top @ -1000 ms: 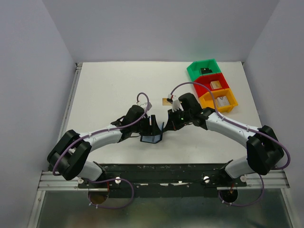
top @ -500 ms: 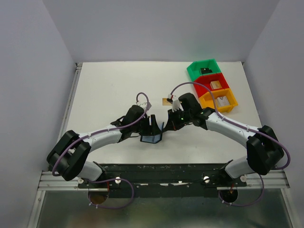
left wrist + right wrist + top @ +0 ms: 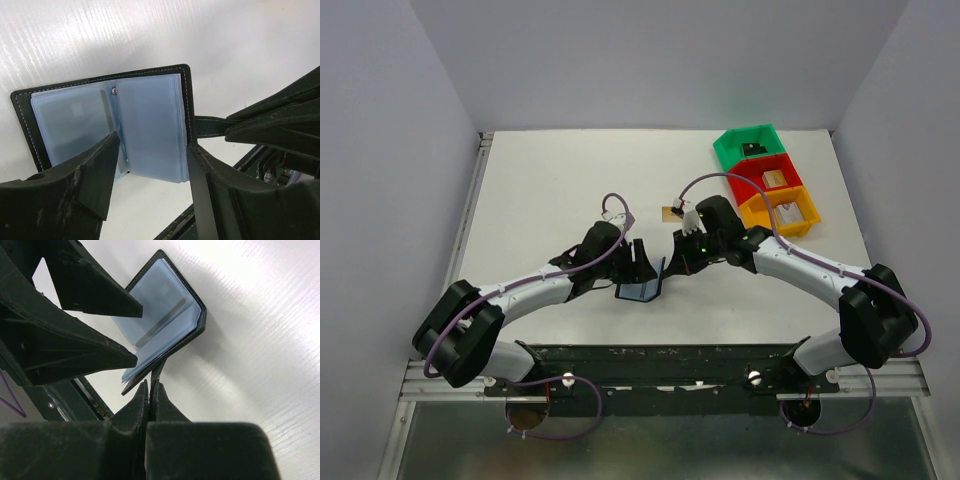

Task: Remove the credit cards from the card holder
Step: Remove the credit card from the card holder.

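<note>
Card holder [image 3: 125, 130] spread open
Left jaws apart astride one half; right jaws pinch its strap tab [image 3: 210, 125] (sleeves blue-grey).

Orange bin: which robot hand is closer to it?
Right. The right gripper pinches the card holder by its strap, down-left of the orange bin; the left gripper, open, is farther left.

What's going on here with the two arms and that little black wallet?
The right gripper is pinched shut on the strap tab of the card holder, which stands spread open. The left gripper is open, its fingers on either side of the blue-grey pockets, not yet gripping anything. A grey card shows inside one pocket, and a gold-orange card lies on the table behind the grippers.
</note>
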Tool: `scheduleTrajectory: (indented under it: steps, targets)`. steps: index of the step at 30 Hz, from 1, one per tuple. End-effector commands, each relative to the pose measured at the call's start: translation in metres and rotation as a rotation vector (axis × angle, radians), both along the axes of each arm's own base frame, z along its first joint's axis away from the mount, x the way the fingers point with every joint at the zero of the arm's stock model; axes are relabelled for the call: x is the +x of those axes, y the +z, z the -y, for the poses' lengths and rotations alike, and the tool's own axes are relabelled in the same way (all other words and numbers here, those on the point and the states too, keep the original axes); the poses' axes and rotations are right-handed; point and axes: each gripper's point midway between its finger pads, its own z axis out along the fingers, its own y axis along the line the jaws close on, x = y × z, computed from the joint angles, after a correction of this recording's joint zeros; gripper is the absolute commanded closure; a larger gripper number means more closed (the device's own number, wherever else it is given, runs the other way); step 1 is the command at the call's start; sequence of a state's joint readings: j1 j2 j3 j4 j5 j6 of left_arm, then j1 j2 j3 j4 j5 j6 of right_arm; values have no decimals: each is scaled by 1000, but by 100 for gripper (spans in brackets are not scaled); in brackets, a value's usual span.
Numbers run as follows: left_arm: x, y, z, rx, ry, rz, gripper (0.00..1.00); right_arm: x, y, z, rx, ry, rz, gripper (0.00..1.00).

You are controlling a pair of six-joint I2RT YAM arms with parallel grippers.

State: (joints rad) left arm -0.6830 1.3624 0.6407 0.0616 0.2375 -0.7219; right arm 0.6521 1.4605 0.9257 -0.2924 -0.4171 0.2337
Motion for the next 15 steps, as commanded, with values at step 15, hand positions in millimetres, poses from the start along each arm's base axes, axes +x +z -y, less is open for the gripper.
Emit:
scheduleTrajectory:
  steps: [15]
  targets:
    - [-9, -13, 6, 19, -35, -16, 42, -2, 1, 0, 16, 25, 4, 100]
